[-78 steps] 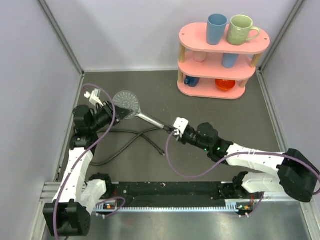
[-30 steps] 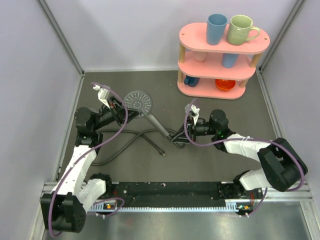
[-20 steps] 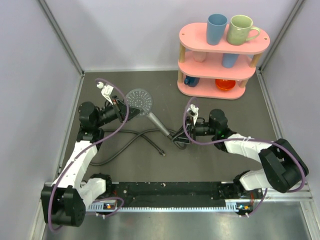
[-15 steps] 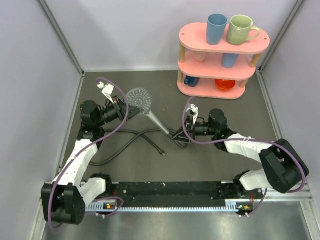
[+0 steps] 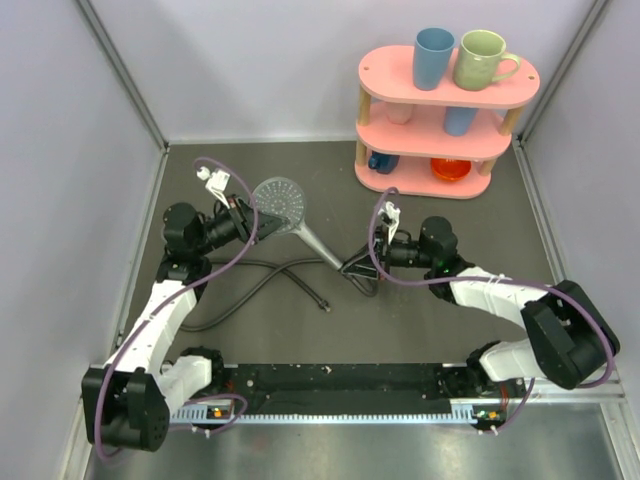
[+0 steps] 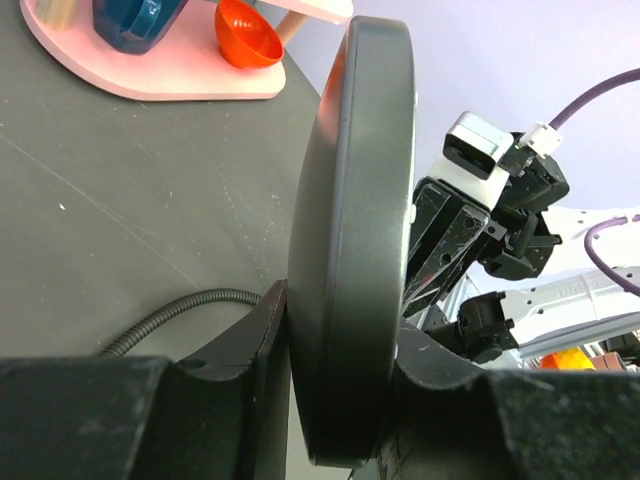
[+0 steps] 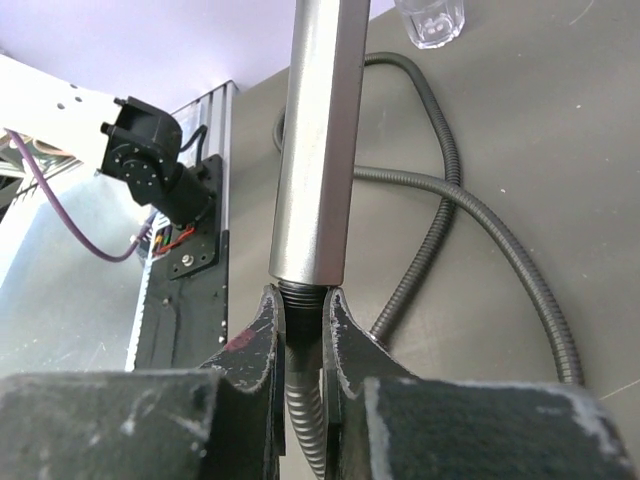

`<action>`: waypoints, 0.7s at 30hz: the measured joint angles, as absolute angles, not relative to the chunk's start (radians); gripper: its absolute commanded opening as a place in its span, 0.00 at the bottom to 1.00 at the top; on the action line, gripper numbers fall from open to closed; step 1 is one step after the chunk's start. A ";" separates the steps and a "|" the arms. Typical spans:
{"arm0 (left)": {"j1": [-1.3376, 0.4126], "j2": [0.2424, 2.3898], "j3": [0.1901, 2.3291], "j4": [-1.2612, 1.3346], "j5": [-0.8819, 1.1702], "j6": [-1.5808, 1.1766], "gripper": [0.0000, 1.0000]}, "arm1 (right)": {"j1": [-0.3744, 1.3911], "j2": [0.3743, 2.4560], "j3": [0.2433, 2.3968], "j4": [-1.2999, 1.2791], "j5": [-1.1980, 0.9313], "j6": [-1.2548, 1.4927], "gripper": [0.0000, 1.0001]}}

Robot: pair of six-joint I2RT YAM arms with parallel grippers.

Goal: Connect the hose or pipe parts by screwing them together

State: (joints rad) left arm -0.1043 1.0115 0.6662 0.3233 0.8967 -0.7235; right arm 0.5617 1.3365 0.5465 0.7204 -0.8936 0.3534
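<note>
The grey shower head (image 5: 277, 193) is held off the table, its handle (image 5: 318, 243) sloping down to the right. My left gripper (image 5: 254, 222) is shut on the round head; in the left wrist view the disc (image 6: 350, 240) stands edge-on, pinched in that gripper (image 6: 342, 400). My right gripper (image 5: 356, 268) is shut on the threaded end fitting (image 7: 303, 298) of the dark-grey hose (image 5: 250, 285), pressed against the handle's bottom end (image 7: 315, 150). In the right wrist view the gripper (image 7: 303, 322) clamps the fitting, with the hose (image 7: 450, 200) looping over the table behind.
A pink three-tier shelf (image 5: 447, 122) stands at the back right, holding a blue mug (image 5: 433, 57), a green mug (image 5: 480, 58) and an orange bowl (image 5: 450, 168). Grey walls enclose the table. A black rail (image 5: 340, 382) runs along the near edge.
The left arm has carried the shower head a little up and to the right. The right gripper eased briefly, then shut again on the hose fitting at the handle's end.
</note>
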 measured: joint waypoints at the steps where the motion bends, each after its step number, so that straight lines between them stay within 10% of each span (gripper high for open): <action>1: -0.104 1.007 0.660 0.338 0.897 -0.730 0.00 | 0.561 1.337 0.546 0.725 -0.898 0.363 0.00; 21: -0.103 1.012 0.533 0.737 0.937 -0.889 0.00 | 0.485 1.433 0.558 0.957 -1.097 0.648 0.00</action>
State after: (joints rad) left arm -0.1032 1.0119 0.5331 0.7372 0.9367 -0.8890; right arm 0.4847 1.4334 0.5575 0.9565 -1.0966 0.6479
